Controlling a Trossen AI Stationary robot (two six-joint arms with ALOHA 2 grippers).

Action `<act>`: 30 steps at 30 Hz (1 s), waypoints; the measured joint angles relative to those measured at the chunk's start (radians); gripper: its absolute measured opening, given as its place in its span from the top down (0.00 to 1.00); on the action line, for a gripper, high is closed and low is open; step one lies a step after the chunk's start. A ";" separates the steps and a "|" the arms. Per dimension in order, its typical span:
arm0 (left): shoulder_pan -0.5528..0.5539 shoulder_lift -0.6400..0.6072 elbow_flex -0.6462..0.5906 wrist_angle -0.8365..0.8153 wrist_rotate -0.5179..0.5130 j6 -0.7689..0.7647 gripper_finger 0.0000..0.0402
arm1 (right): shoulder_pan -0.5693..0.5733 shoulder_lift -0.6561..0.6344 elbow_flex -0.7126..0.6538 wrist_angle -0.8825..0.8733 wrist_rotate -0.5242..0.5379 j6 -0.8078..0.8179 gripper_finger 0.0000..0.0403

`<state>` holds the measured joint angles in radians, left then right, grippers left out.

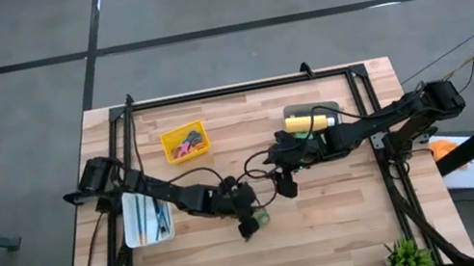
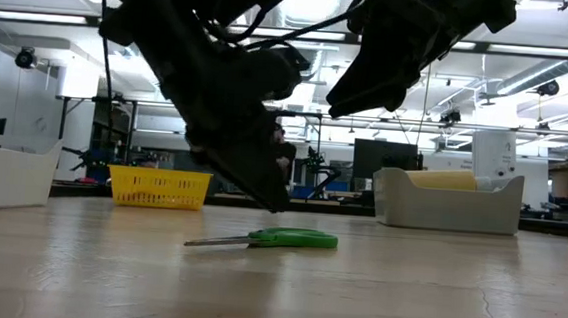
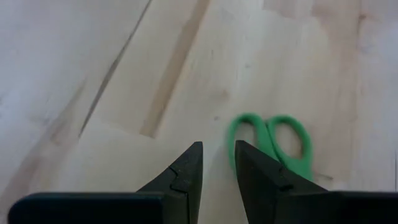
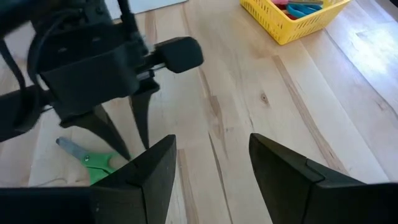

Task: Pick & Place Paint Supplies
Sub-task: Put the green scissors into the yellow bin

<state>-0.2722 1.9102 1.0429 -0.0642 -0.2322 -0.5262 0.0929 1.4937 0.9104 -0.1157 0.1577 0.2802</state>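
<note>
On wooden table [image 1: 331, 224]: green scissors [image 2: 278, 240], yellow basket [image 2: 159, 186].

Scissors [image 1: 254, 220] under left hand [image 1: 250, 217]

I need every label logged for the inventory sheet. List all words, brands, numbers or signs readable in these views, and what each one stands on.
No readable text in any view.
Yellow cylindrical paint bottle in the grey tray: no legible label.
Green-handled scissors on the wooden table: no marking shows.
Yellow mesh basket: none.
Background room signs and screens in the low view: too blurred to read.
</note>
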 joint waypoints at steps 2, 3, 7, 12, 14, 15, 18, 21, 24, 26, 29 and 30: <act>-0.001 0.003 -0.002 -0.005 0.011 -0.003 0.76 | 0.000 0.000 0.000 0.000 0.000 0.000 0.50; -0.002 0.008 -0.002 -0.003 0.016 -0.003 0.76 | 0.000 0.000 0.000 0.000 0.000 0.000 0.50; -0.002 0.030 -0.002 -0.002 0.031 -0.003 0.76 | 0.000 0.000 0.000 -0.001 0.000 0.000 0.50; -0.002 0.039 0.001 0.004 0.034 -0.003 0.76 | 0.000 0.000 0.000 0.000 0.000 -0.001 0.50; -0.002 0.039 -0.001 0.003 0.034 -0.002 0.76 | 0.000 0.000 0.000 0.000 0.000 0.000 0.50; -0.002 0.040 -0.001 0.003 0.034 -0.002 0.76 | 0.000 0.000 0.000 0.000 0.000 0.000 0.50; -0.002 0.040 -0.001 -0.005 0.034 -0.002 0.76 | 0.000 0.000 0.000 0.000 0.000 0.000 0.50; -0.002 0.040 -0.001 -0.010 0.034 -0.002 0.76 | 0.000 0.000 0.000 0.000 0.000 0.000 0.50; -0.002 0.040 -0.001 -0.011 0.034 -0.001 0.76 | 0.000 0.000 0.000 0.000 0.000 0.000 0.50; -0.001 0.040 -0.001 -0.012 0.032 0.001 0.76 | 0.000 0.000 0.000 0.000 0.000 0.000 0.50; -0.001 0.040 -0.001 -0.013 0.030 0.001 0.76 | 0.000 0.000 0.000 0.000 0.000 0.000 0.50; -0.001 0.040 -0.001 -0.013 0.030 0.001 0.76 | 0.000 0.000 0.000 0.000 0.000 0.000 0.50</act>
<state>-0.2733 1.9499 1.0420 -0.0774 -0.2024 -0.5251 0.0933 1.4939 0.9104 -0.1158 0.1574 0.2798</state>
